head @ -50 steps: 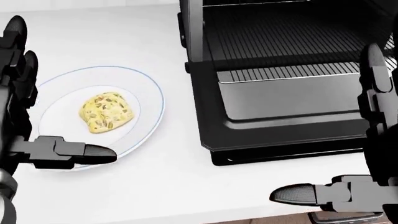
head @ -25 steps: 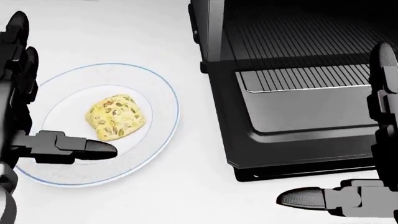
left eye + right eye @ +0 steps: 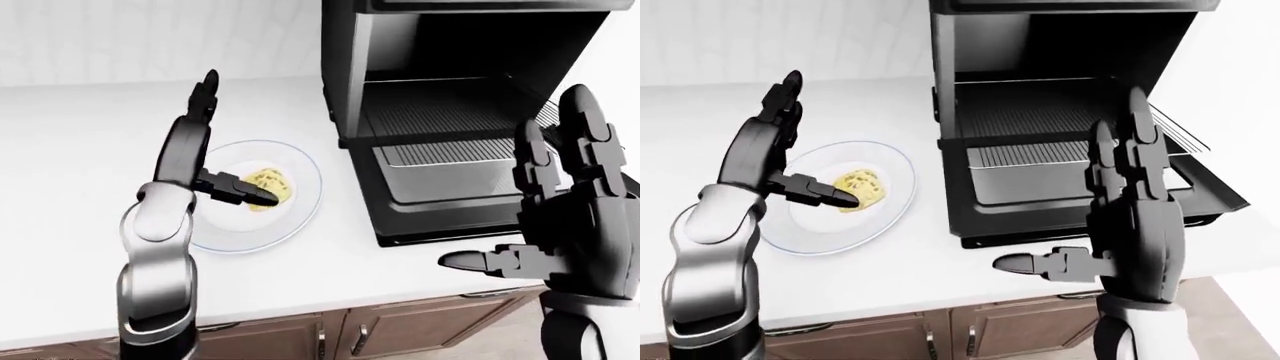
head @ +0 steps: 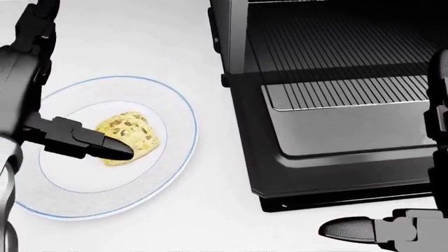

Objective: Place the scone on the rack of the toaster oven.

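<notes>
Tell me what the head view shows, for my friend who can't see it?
A scone sits on a white plate at the left, with the left hand open beside it, thumb tip over the scone's edge. At the right, a black toaster oven stands open, door down. The right hand is open at the bottom right.
</notes>
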Tool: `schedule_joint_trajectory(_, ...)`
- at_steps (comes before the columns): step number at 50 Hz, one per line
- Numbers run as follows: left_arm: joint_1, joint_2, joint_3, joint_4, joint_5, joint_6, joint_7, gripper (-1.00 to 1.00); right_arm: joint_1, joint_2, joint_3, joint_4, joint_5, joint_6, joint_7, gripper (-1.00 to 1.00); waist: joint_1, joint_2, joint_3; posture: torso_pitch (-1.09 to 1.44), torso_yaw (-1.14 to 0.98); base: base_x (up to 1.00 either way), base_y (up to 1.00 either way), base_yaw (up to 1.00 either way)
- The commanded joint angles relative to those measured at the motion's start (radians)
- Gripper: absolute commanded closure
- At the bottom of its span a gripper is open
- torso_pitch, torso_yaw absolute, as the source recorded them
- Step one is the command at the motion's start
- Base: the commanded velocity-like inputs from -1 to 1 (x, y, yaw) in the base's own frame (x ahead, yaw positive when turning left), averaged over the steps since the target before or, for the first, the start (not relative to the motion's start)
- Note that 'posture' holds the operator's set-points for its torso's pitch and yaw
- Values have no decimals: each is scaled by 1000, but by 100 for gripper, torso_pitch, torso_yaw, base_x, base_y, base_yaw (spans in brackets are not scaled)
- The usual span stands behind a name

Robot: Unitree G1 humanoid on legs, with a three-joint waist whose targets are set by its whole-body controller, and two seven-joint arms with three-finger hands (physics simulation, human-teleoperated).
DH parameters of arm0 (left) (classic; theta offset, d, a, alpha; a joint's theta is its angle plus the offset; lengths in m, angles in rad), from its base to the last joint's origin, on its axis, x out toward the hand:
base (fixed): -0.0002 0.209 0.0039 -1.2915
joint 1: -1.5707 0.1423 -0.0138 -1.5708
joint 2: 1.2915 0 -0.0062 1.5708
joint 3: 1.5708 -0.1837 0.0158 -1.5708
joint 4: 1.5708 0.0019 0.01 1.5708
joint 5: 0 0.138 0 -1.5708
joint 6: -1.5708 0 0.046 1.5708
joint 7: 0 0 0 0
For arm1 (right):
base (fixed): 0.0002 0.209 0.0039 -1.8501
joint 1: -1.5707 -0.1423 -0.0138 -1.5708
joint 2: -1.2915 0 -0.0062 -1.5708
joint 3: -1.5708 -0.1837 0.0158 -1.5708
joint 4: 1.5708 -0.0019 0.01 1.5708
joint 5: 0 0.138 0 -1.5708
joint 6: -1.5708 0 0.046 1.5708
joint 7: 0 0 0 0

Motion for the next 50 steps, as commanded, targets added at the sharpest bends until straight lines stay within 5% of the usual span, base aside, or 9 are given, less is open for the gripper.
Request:
schedule_joint_trajectory(1,-23,6,1,-34,44,-8,-21,-100,-9,-2,-8,-28,4,-31,5,-100,0,1,-17,0,0,0,0,0)
schedule_joint_trajectory(25,-67,-65,-50,44,170,-67,-117,-100,36,21,-2,9,-12,-104,23,-100,4,-6,-18,0,0,0,0,0)
schedule_joint_trajectory(29,-82,-66,-56,60,174,-71,-120,-80,41,27,3,17,-17,-118,23,-100,5,-6,-19,0,0,0,0,0)
schedule_joint_trajectory(30,-84,-66,-55,67,175,-75,-118,-47,43,27,5,19,-20,-121,24,-100,5,-6,-19,0,0,0,0,0)
schedule_joint_trajectory(33,-89,-66,-53,73,177,-74,-117,-44,38,24,0,17,-17,-114,24,-100,5,-6,-21,0,0,0,0,0)
schedule_joint_trajectory(34,-91,-67,-54,82,176,-78,-114,-27,35,24,-2,18,-14,-113,22,-100,4,-6,-21,0,0,0,0,0)
schedule_joint_trajectory(50,-66,-81,-61,93,188,-95,-111,-16,42,26,-4,17,-17,-116,26,-100,3,-7,-25,0,0,0,0,0)
